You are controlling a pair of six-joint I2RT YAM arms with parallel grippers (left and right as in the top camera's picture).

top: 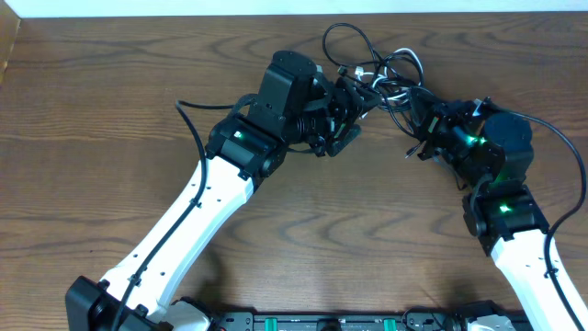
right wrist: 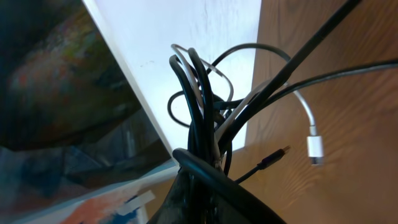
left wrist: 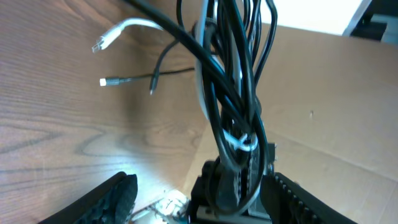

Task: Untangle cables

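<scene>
The black and white cables [top: 381, 64] hang tangled in one knot above the back of the table. My right gripper [top: 424, 129] is shut on the bundle; in the right wrist view the strands [right wrist: 199, 106] rise straight out of its closed jaws [right wrist: 211, 186]. My left gripper [left wrist: 208, 199] is open, and the hanging bundle [left wrist: 239, 81] passes between its fingers, closer to the right finger [left wrist: 298, 199]. A loose white plug end [left wrist: 97, 44] and a dark plug end [left wrist: 106, 81] hang above the wood beyond. The right wrist view shows a white plug [right wrist: 315, 149] and a black plug [right wrist: 277, 158] above the table.
The wooden table [top: 110, 110] ends at its back edge just behind the tangle. Both arms meet at the back centre, with the left arm [top: 211, 193] crossing diagonally. Thick black arm wires loop by the left arm [top: 195, 129] and the right arm [top: 560, 147].
</scene>
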